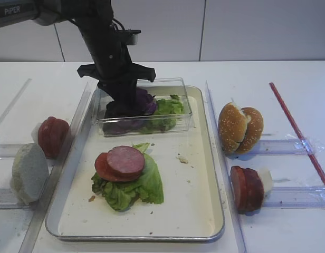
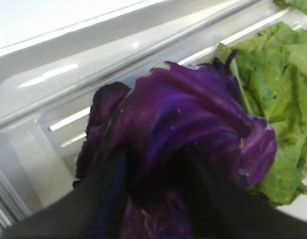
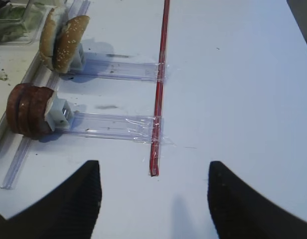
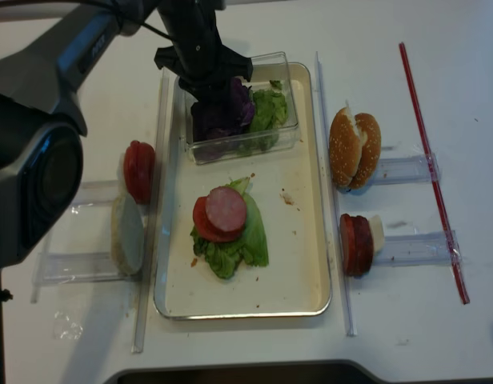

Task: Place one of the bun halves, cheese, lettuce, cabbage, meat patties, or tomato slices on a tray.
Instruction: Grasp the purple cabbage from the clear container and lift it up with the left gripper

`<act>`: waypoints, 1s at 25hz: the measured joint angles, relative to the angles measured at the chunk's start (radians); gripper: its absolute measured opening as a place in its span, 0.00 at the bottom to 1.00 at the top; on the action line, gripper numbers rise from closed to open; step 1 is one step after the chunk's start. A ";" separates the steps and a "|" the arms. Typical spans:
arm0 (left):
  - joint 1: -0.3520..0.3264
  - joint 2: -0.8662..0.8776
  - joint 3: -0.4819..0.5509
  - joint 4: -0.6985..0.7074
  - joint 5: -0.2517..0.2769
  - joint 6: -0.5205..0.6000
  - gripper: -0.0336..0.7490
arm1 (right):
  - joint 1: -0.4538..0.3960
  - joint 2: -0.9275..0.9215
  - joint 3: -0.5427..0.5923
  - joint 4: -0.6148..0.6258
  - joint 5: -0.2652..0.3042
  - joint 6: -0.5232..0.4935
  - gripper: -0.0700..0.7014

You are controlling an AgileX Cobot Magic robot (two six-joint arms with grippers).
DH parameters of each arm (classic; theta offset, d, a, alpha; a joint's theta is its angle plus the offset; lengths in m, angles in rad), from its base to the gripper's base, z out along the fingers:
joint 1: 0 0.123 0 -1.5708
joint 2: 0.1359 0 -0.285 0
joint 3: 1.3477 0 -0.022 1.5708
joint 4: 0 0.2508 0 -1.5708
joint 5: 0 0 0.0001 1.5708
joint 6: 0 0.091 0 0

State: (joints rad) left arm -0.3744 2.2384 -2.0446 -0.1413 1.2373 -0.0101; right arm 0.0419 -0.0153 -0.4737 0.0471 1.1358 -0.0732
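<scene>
My left gripper (image 1: 123,105) reaches down into the clear plastic box (image 1: 183,118) at the far end of the tray (image 1: 204,211). In the left wrist view its fingers (image 2: 111,174) stand on either side of a fold of the deep purple cabbage (image 2: 193,114) and press into it, closing on it. Green lettuce (image 2: 278,89) lies beside the cabbage in the box. On the tray a lettuce leaf (image 1: 133,190) carries a red slice (image 1: 102,166) and a pink meat slice (image 1: 124,161). My right gripper (image 3: 154,167) hangs open over bare white table with nothing between its fingers.
Right of the tray, two bun halves (image 1: 240,129) stand on edge in a clear holder, and meat patties (image 1: 247,188) with a pale slice stand nearer. To the tray's left are tomato slices (image 1: 53,136) and a whitish lump (image 1: 29,173). A red strip (image 1: 299,132) is taped at far right.
</scene>
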 joint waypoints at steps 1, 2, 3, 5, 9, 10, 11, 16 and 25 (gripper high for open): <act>0.000 0.000 -0.002 0.000 0.000 0.000 0.31 | 0.000 0.000 0.000 0.000 0.000 0.000 0.70; 0.000 0.000 -0.002 0.000 0.000 0.000 0.27 | 0.000 0.000 0.000 0.000 0.000 0.000 0.70; 0.000 0.000 -0.002 0.000 0.000 0.000 0.23 | 0.000 0.000 0.000 0.000 0.000 0.000 0.70; 0.000 0.000 -0.002 0.000 0.000 0.000 0.16 | 0.000 0.000 0.000 0.000 0.000 0.000 0.70; 0.000 0.000 -0.004 -0.003 0.000 0.000 0.10 | 0.000 0.000 0.000 0.000 0.000 0.000 0.70; 0.000 0.000 -0.004 -0.006 0.000 0.000 0.10 | 0.000 0.000 0.000 0.000 0.000 0.000 0.70; 0.000 -0.002 -0.004 -0.013 0.000 0.000 0.10 | 0.000 0.000 0.000 0.000 0.000 0.000 0.70; 0.000 -0.025 -0.004 -0.030 0.000 0.000 0.09 | 0.000 0.000 0.000 0.000 0.000 0.000 0.70; -0.002 -0.096 -0.004 -0.038 0.000 -0.010 0.09 | 0.000 0.000 0.000 0.000 0.000 0.000 0.70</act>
State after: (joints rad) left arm -0.3764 2.1424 -2.0484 -0.1798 1.2373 -0.0204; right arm 0.0419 -0.0153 -0.4737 0.0471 1.1358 -0.0732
